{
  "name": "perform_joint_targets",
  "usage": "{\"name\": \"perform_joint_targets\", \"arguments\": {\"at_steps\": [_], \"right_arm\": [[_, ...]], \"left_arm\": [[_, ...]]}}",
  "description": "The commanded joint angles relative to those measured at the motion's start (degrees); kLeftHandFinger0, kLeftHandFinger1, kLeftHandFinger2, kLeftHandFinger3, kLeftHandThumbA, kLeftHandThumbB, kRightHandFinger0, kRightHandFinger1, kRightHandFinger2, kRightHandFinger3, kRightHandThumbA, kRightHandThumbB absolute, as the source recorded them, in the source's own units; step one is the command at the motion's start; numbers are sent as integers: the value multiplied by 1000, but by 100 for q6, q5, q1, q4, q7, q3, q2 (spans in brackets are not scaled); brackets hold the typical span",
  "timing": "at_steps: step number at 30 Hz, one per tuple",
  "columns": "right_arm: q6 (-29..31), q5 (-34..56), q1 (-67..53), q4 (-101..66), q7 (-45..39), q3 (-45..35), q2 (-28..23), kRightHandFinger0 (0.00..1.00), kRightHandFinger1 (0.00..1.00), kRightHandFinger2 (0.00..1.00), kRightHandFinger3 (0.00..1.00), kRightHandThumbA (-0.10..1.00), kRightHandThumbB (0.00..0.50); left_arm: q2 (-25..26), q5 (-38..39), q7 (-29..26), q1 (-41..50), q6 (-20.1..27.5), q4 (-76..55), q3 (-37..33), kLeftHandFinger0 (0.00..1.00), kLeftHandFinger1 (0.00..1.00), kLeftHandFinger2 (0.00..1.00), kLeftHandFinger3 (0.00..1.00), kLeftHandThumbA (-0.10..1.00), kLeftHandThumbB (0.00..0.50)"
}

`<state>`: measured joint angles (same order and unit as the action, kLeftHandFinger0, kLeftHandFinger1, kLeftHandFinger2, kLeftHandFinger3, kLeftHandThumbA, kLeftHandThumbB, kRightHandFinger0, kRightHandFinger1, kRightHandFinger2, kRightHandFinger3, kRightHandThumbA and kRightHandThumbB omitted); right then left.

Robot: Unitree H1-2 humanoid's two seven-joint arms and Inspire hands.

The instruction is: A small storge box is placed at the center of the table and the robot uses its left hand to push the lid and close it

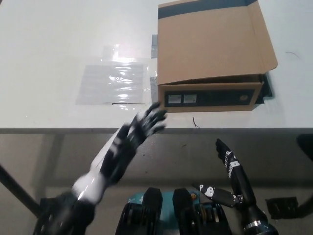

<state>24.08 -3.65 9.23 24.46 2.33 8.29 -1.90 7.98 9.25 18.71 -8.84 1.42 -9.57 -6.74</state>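
The brown cardboard storage box (211, 97) stands on the white table (49, 44), right of the middle. Its lid (210, 46) lies down over the top, and its front edge hangs just above the box's dark-striped front face. My left hand (143, 127) is blurred at the table's front edge, below and to the left of the box and apart from it, open with its fingers spread. My right hand (232, 171) rests low at the bottom right, below the table edge, open and holding nothing.
A clear plastic sheet (115, 83) lies flat on the table, left of the box. The table's front edge (58, 130) crosses the picture at mid height. A small dark object (283, 205) lies on the floor at the lower right.
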Motion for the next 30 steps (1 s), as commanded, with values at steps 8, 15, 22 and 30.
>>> {"name": "perform_joint_targets", "arguments": {"at_steps": [8, 15, 22, 30], "right_arm": [[285, -12, 1, -142, -8, 78, 68, 1000, 1000, 1000, 1000, 1000, 326], [285, -24, 67, -54, -11, 92, 86, 1000, 1000, 1000, 1000, 1000, 348], [285, -44, -54, -106, 10, 151, 54, 1000, 1000, 1000, 1000, 1000, 327], [285, -91, -163, -131, 56, 199, 27, 1000, 1000, 1000, 1000, 1000, 352]], "left_arm": [[360, -1620, -1077, 131, 2160, 2008, 396, 1000, 1000, 1000, 1000, 1000, 328], [508, -1799, -1293, -46, 2367, 2593, 524, 1000, 1000, 1000, 1000, 1000, 340], [447, -1868, -1350, 104, 2404, 2603, 501, 1000, 1000, 1000, 1000, 1000, 343], [436, -1978, -1359, 225, 2374, 2470, 426, 1000, 1000, 1000, 1000, 1000, 326]]}}
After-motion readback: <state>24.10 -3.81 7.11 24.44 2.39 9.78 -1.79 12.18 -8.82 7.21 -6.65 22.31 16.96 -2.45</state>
